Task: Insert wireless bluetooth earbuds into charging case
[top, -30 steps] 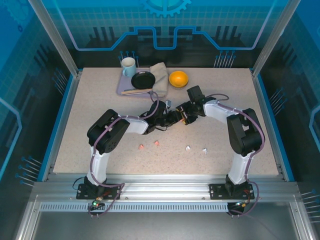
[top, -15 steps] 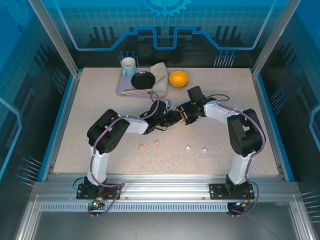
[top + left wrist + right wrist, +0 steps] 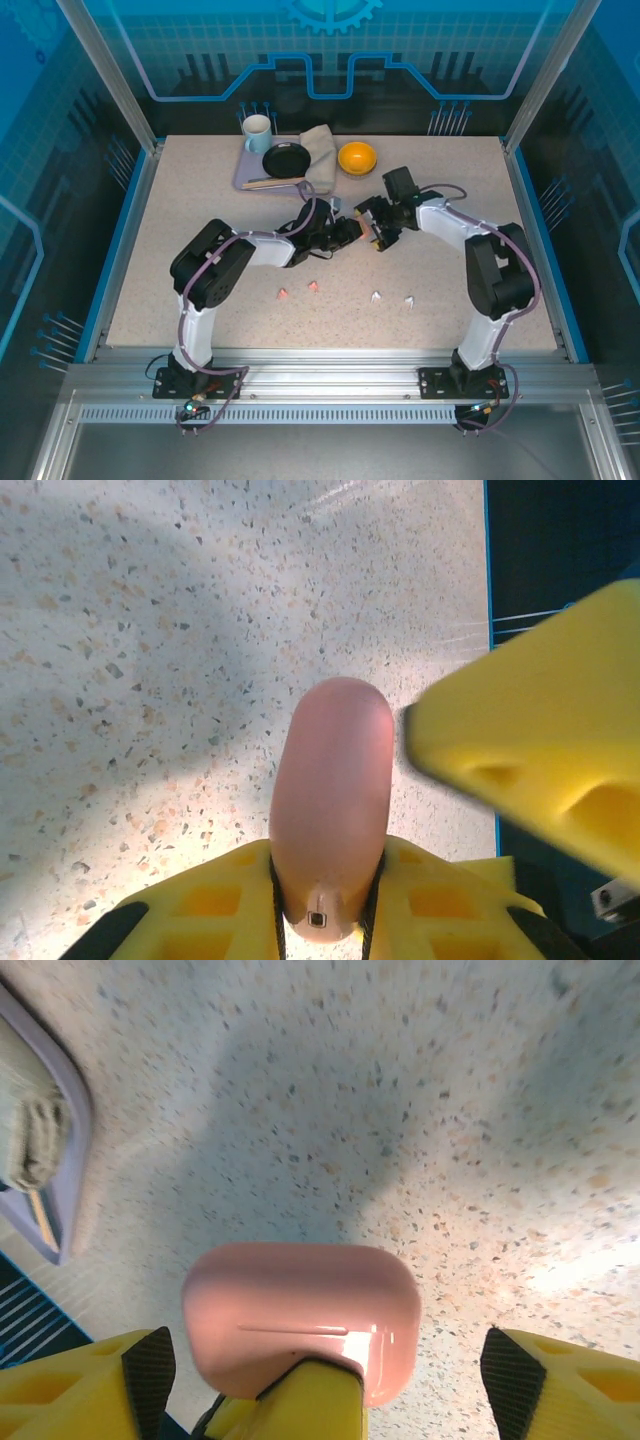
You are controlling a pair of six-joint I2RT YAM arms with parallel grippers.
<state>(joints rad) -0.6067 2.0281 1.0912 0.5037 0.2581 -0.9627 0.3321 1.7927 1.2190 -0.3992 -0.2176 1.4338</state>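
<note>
Near the middle of the worktop [image 3: 190,230] the two arms meet, tip against tip; the left pincer [image 3: 343,232] is clenched on a salmon-pink charging case [image 3: 335,790], which in the left wrist view stands out between its yellow fingers [image 3: 190,920] with the small port end nearest the camera; the right pincer [image 3: 376,226] is released, its two fingers [image 3: 545,1380] spread wide to either side of the same case, and I cannot tell if they touch it; the lid seam of the case looks closed; the case is held above the worktop. The earbuds lie loose on the worktop, nearer the arm bases and apart from both pincers: one pink earbud [image 3: 283,294], a second pink earbud [image 3: 314,286] beside it, then one white earbud [image 3: 376,296] and a second white earbud [image 3: 409,300] further right. At the far edge stands a tray [image 3: 243,172] with a mug [image 3: 257,131], a black pan [image 3: 286,159] and a cloth [image 3: 320,155]; an orange bowl [image 3: 357,157] is just beside it.
</note>
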